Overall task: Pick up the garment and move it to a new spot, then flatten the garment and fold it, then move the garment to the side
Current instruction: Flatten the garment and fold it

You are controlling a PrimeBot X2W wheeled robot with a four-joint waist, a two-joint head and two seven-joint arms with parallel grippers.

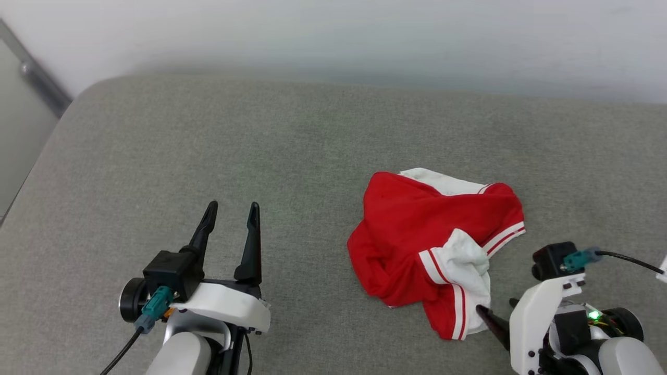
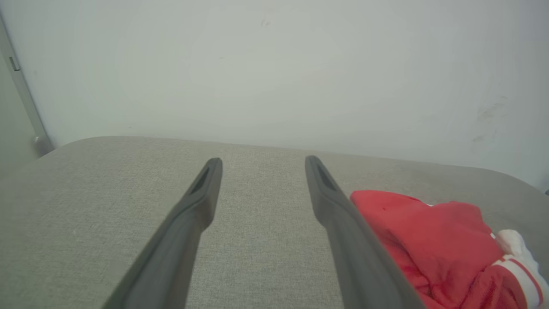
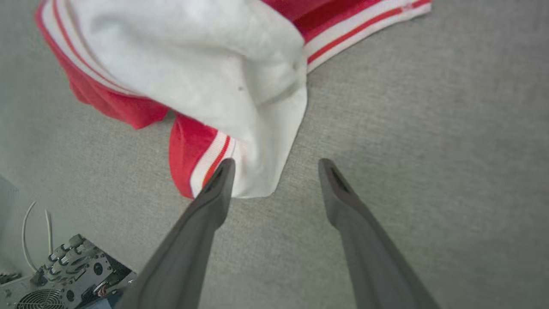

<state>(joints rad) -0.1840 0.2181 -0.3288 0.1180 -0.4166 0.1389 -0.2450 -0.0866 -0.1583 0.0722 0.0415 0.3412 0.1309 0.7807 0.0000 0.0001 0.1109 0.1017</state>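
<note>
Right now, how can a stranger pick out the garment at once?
A grey padded surface meets a pale wall. On the surface's right part, just ahead of the right gripper, the garment lies crumpled. Bright red cloth and white, stripe-edged sleeves set it apart.

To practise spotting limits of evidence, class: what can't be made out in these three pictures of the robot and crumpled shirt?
- Head view: the garment, crumpled, hides most of itself.
- Head view: the right gripper is largely behind its wrist housing.
- Left wrist view: the garment is cut by the right and bottom edges, partly behind the left gripper.
- Right wrist view: the fan unit is cut by the corner, unidentifiable.
</note>
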